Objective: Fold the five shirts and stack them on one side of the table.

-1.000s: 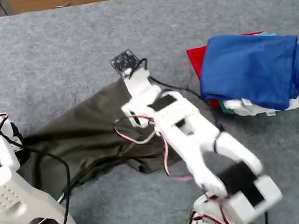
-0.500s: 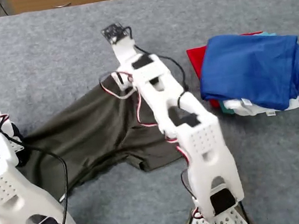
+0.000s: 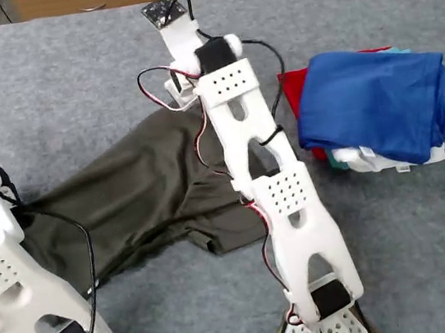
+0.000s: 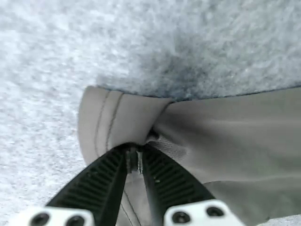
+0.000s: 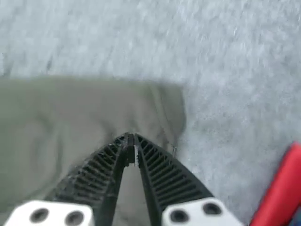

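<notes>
One olive shirt point(image 3: 127, 196) lies unfolded: soft, limp, probably best held at corners. The left claw point(image 4: 134, 160) pinches its hem; the right claw point(image 5: 130, 147), pressed together, hovers empty above it.

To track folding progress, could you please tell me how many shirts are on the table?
5: olive shirt spread mid-table; blue shirt atop red shirt, teal shirt, white shirt at one side; more may hide beneath.
</notes>
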Controlling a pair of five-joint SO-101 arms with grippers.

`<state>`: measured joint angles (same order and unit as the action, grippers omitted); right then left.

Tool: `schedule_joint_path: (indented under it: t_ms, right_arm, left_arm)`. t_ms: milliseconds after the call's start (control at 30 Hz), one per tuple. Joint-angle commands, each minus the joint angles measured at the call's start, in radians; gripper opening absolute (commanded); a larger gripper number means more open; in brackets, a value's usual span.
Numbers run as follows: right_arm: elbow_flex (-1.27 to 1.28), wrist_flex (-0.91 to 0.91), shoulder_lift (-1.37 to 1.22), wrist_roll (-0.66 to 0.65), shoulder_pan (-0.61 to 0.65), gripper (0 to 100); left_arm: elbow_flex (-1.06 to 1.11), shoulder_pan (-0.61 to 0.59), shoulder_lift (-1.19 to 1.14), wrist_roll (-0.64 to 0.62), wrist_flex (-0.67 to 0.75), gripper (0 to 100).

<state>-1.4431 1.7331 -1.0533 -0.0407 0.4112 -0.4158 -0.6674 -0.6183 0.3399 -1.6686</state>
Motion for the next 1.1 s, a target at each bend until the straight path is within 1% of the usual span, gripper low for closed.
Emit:
schedule_joint_path:
  t_ms: [0,67,133,233,333,467,600,833,933,1067]
  right_arm:
    - [-0.087,0.058,0.031,-0.015,-0.018,0.1]
    - [-0.044,0.060,0.070,-0.012,-0.005,0.1]
    - [0.064,0.060,0.131,-0.003,0.021,0.1]
    - [0.348,0.057,0.249,0.025,0.076,0.1]
    - [0.644,0.038,0.331,0.023,0.134,0.1]
    - [0.932,-0.095,0.400,0.029,0.150,0.1]
    - [1.121,-0.170,0.484,0.029,0.150,0.1]
    - [1.425,-0.245,0.662,0.025,0.151,0.1]
    - [1.575,-0.278,0.763,0.023,0.173,0.1]
    - [1.805,-0.358,0.915,0.028,0.240,0.1]
  left_arm:
    - [-0.060,-0.037,0.016,-0.003,-0.014,2]
    - [-0.068,-0.058,0.018,-0.002,-0.015,2]
    - [-0.068,-0.081,0.018,0.006,-0.015,2]
    - [-0.063,-0.109,0.010,0.043,-0.017,2]
    - [-0.061,-0.132,0.008,0.069,-0.014,2]
    - [-0.071,-0.140,0.008,0.071,-0.009,2]
    - [-0.072,-0.132,0.008,0.069,-0.009,2]
    - [-0.072,-0.127,0.008,0.069,-0.009,2]
    - [-0.072,-0.129,0.008,0.069,-0.009,2]
    - [-0.072,-0.129,0.008,0.069,-0.009,2]
